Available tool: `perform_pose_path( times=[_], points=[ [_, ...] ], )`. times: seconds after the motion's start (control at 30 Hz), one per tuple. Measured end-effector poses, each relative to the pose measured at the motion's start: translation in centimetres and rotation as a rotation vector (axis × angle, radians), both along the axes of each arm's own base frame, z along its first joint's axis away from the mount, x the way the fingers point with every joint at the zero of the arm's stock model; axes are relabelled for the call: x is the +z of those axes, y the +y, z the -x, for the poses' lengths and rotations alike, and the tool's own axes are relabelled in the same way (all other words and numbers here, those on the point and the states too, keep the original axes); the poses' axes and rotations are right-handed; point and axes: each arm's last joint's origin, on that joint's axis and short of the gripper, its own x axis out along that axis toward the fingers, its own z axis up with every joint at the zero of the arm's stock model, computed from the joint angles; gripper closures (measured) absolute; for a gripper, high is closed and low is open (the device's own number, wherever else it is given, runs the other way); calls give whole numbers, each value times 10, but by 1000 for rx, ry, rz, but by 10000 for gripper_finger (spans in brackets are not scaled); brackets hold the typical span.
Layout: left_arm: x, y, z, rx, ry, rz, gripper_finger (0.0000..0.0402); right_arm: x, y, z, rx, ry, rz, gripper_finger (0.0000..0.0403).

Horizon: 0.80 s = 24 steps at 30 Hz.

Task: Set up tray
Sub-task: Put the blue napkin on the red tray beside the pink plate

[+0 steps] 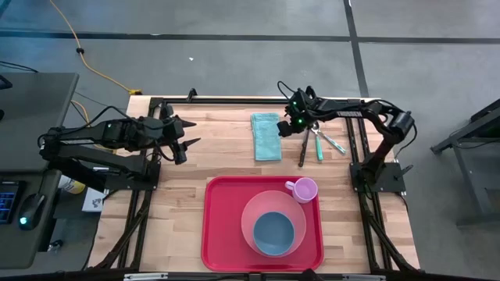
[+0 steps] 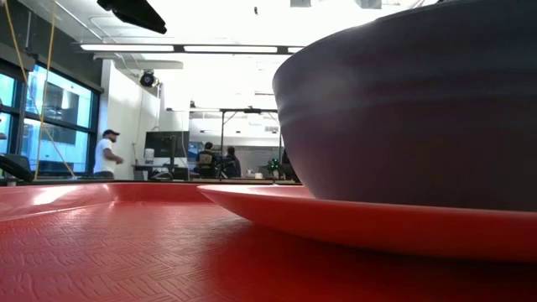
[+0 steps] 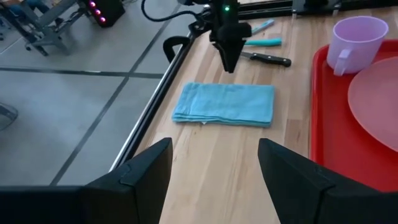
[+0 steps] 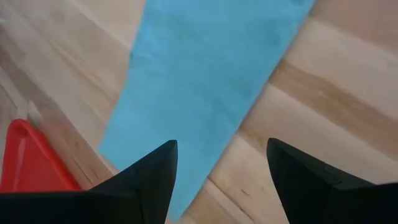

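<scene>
High view: tray point(image 1: 219, 234) well apart from right hand point(image 1: 286, 129)

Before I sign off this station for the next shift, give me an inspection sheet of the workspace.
Surface: wooden table.
Job's things: red tray holds pink plate, blue bowl, mug.
Clutter: blue cloth, knife, teal-handled cutlery off tray.
Grippers: right gripper at the cloth, jaws open; left gripper waits over the table, open.
Cables: yellow cable on floor.
Surroundings: people beyond table.
</scene>
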Motion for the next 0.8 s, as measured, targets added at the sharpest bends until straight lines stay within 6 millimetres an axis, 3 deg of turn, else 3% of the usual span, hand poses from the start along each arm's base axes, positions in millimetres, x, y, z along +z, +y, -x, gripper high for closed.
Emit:
perform_pose_path(
  times=[0.5,0.8],
  points=[
    [0,0,0,-1,0,0,133,-4,0,-1,-26,-12,-76,175],
    [0,0,0,-13,2,1,133,-26,0,-9,2,-20,-156,175]
  ],
)
